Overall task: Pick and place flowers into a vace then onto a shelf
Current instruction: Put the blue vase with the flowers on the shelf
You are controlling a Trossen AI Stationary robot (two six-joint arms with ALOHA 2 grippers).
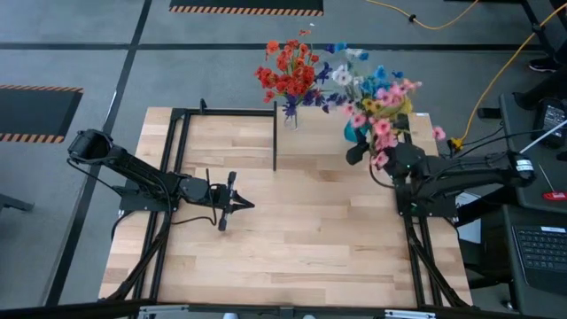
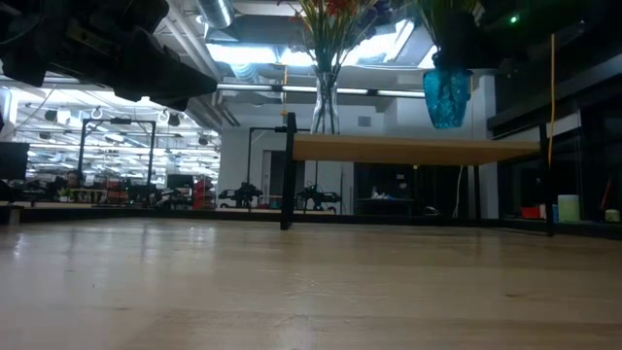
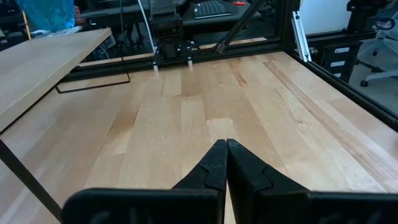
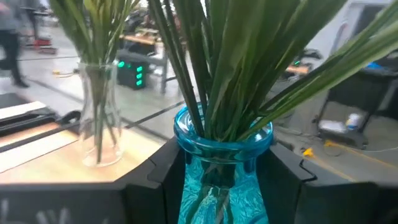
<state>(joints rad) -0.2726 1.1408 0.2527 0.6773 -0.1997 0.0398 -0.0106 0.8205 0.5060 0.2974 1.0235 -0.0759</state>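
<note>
Right tool (image 4: 221, 177) is clamped on the blue vase (image 4: 221, 168), one dark finger on each side of the glass body just below the rim. In the low view that vase (image 2: 448, 95) hangs above the shelf (image 2: 418, 149), bottom clear of the board, over its right part.

Worktop (image 1: 301, 239): light wood, black frame rails down both sides. Both arms reach in from the sides: right arm (image 1: 469, 173) at the far right corner, left arm (image 1: 142, 173) stretched over the left half.

Shelf stands at the far edge of the worktop on thin black legs, narrower than the worktop.

Flowers, two bunches. The pink, yellow and blue bunch (image 1: 381, 111) sits in the blue vase, green stalks (image 4: 249, 68) packed into its mouth. The red and orange bunch (image 1: 288, 71) sits in a clear glass vase (image 2: 325, 102) standing upright on the left part of the shelf, well apart from the blue one; the right wrist view shows it (image 4: 99, 118) beside the held vase.

Left tool (image 3: 226, 165) is fully closed, fingertips touching, nothing between them, hovering over bare worktop left of centre, pointing toward the right side.

Yellow cable (image 1: 496, 80) runs across the floor beyond the right arm.
</note>
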